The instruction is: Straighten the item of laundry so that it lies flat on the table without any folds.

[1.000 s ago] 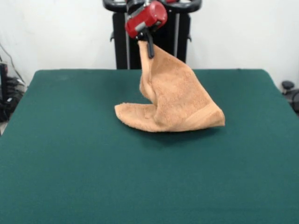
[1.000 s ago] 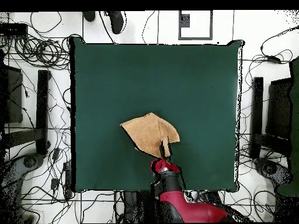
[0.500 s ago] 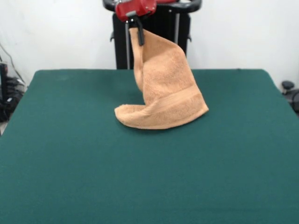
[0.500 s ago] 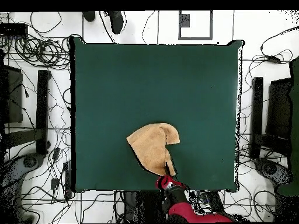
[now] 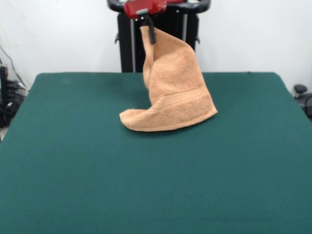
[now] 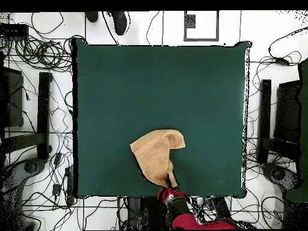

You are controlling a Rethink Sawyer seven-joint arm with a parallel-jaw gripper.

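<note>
The item of laundry [image 5: 173, 87], a light orange-tan terry towel, hangs by one corner from my gripper [image 5: 149, 30], which is shut on that corner high over the table's far edge. The towel's lower part, with a woven band, rests folded on the green table [image 5: 73, 161]. From overhead the item of laundry [image 6: 155, 154] stretches from mid-table toward the table's [image 6: 120, 84] bottom edge, where my gripper [image 6: 171, 184] holds its tip.
Cables and dark stands [image 6: 42, 114] lie on the white floor around the table. A black pedestal [image 5: 170, 29] rises behind the table's far edge.
My gripper has drawn back toward the table's far edge, pulling the towel taller and narrower; in the last half second it shifted only slightly.
</note>
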